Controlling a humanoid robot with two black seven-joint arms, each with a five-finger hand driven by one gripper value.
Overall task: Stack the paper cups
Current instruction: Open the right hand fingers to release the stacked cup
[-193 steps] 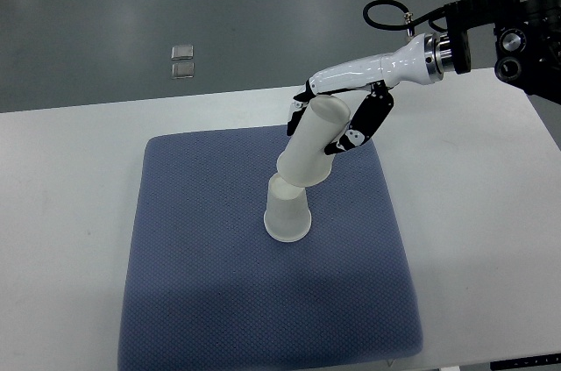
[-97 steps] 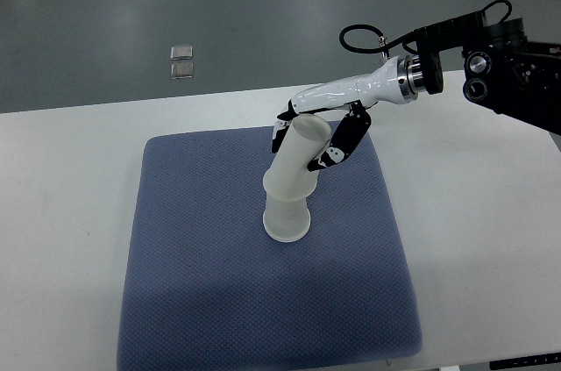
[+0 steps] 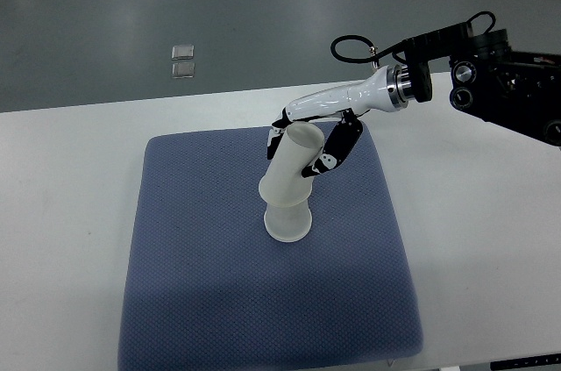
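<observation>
Compared with a second ago, the right hand [image 3: 302, 147] has shifted left and lower, and the upper paper cup [image 3: 291, 167] it carries now sits further down over the lower paper cup [image 3: 287, 220], less steeply tilted.

Top view: both cups are plain white, smooth, tapered cones standing inverted. The lower one rests mouth-down near the centre of the blue mat [image 3: 210, 283], a rounded square of finely dimpled fabric on the white table [image 3: 61, 213]. The upper cup leans toward the upper right, its rim overlapping the lower cup's base. The right arm, glossy white with black joints, reaches in from the right edge; its fingers [image 3: 331, 150] are closed around the upper cup's flat end.
</observation>
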